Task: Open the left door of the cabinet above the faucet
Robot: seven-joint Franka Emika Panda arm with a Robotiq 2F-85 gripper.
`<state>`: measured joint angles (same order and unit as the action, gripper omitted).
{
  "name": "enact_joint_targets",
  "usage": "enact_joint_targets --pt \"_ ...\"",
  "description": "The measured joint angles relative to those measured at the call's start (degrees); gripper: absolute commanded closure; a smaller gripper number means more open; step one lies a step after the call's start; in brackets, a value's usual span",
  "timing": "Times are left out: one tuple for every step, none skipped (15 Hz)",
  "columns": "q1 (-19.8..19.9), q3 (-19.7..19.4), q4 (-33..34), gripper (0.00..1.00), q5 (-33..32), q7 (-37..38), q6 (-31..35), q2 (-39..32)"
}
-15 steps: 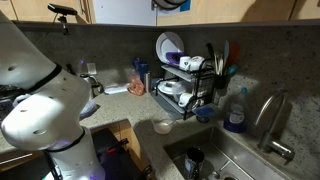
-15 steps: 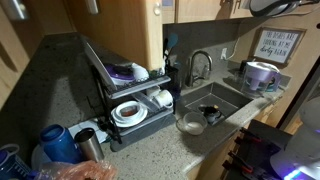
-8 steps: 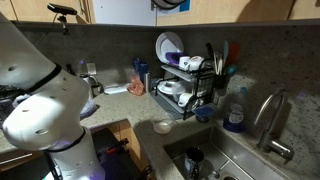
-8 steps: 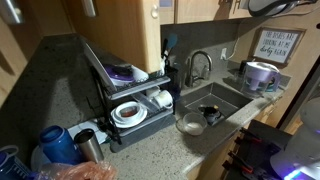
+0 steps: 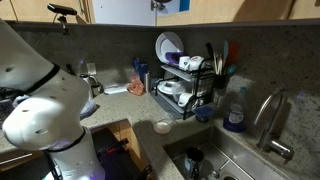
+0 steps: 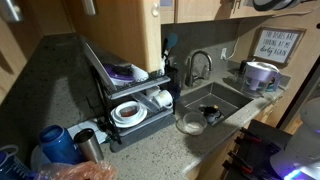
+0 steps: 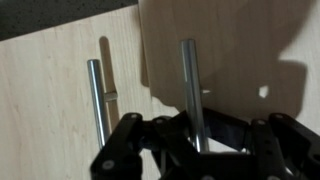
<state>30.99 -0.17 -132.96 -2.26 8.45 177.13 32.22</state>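
Note:
In the wrist view two brushed-steel bar handles stand upright on the light tan cabinet doors. My gripper (image 7: 192, 128) is shut on the right-hand handle (image 7: 188, 80); its dark fingers (image 7: 160, 135) press in on either side of it. That handle's door panel (image 7: 240, 40) lies partly in shadow. The other handle (image 7: 97, 100) sits free on the neighbouring panel (image 7: 45, 100). In both exterior views the gripper (image 5: 168, 4) (image 6: 160, 10) is up at the cabinet (image 5: 120, 10), cut off by the top edge. The gooseneck faucet (image 5: 270, 120) (image 6: 198, 66) stands below at the sink.
A black dish rack (image 5: 185, 85) (image 6: 125, 95) with plates and bowls stands on the counter under the cabinet. A blue soap bottle (image 5: 236, 112) is beside the faucet. The sink (image 6: 215, 105) holds a dark mug. The arm's white base (image 5: 40, 110) fills one side.
The gripper's fingers have drawn in onto the bar handle. The gripper has shifted slightly. Nothing on the counter has moved.

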Motion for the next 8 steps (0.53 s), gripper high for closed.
enact_joint_targets --pt "0.0 0.0 0.0 0.99 0.0 0.0 -0.8 0.3" --pt "0.0 0.0 0.0 0.99 0.0 0.0 -1.3 0.6" --pt "0.0 0.0 0.1 0.99 0.0 0.0 -1.8 0.8" --pt "0.0 0.0 0.1 0.99 0.0 0.0 -2.3 0.9" --pt "-0.1 0.0 0.2 0.99 0.0 0.0 -2.7 1.1" --pt "-0.1 0.0 0.3 0.99 0.0 0.0 -3.1 1.2" --pt "-0.3 -0.1 0.3 0.99 0.1 0.0 -3.5 1.3" --pt "-0.7 -0.4 0.4 0.99 0.1 0.0 -4.1 1.4"
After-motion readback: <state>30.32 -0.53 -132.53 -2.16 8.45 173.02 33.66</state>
